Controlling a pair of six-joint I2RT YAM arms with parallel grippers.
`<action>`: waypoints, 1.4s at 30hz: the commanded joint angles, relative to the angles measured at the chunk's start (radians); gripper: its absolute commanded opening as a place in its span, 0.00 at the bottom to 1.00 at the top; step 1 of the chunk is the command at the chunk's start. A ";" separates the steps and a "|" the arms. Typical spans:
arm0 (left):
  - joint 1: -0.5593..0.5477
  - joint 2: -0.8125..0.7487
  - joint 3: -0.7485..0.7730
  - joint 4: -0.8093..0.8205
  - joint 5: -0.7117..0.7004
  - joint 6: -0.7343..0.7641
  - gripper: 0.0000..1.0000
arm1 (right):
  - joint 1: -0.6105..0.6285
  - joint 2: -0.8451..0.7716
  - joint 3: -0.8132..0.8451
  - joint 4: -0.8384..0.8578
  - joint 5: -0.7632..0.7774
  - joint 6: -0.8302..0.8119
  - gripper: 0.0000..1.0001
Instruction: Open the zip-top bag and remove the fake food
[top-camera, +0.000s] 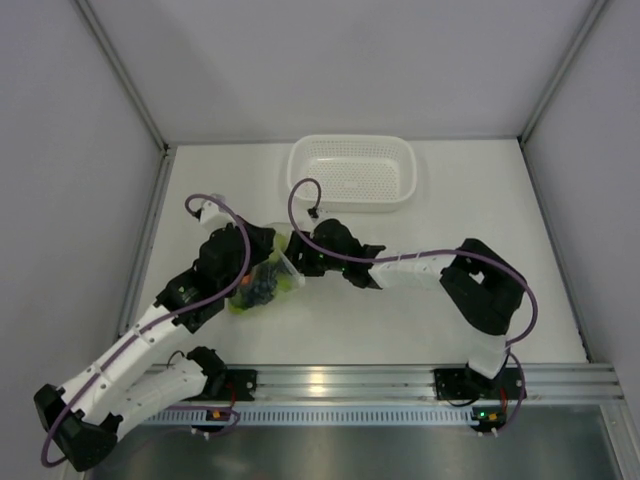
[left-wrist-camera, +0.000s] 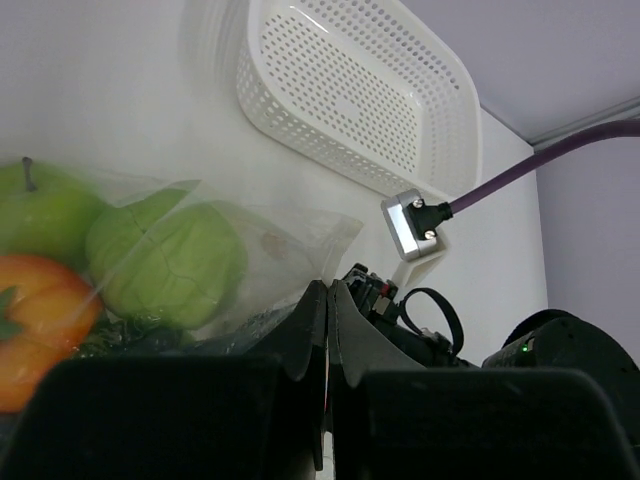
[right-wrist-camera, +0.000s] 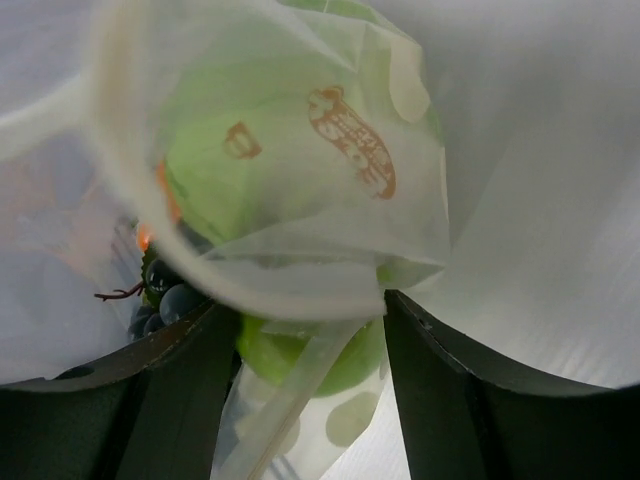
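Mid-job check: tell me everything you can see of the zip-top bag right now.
The zip-top bag is clear, crinkly film with pale dots and an orange printed logo, full and bulging. Green fruits, an orange-red fruit and dark grapes show through it. The left end effector looks shut on its film; the right end effector straddles its edge, fingers apart.

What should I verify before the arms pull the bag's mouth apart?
1. Left gripper shut at the edge of the zip-top bag: ok; film pinched: cannot tell.
2. Right gripper clamped on the bag: not ok; fingers apart, film and a green fruit between them.
3. Zip strip unsealed: cannot tell.
4. Fake food inside the bag: ok; green apple, orange-red tomato, grape bunch show through.
5. White perforated basket apart from both grippers: ok.
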 joint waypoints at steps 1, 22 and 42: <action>0.000 -0.039 0.021 0.096 -0.025 -0.014 0.00 | 0.022 0.033 0.053 0.035 -0.018 0.000 0.60; 0.000 -0.009 0.020 0.080 -0.049 0.115 0.00 | -0.042 -0.168 -0.145 -0.337 0.474 -0.195 0.33; -0.004 0.079 0.123 0.083 0.170 0.095 0.00 | -0.021 -0.421 -0.026 -0.227 0.118 -0.399 0.49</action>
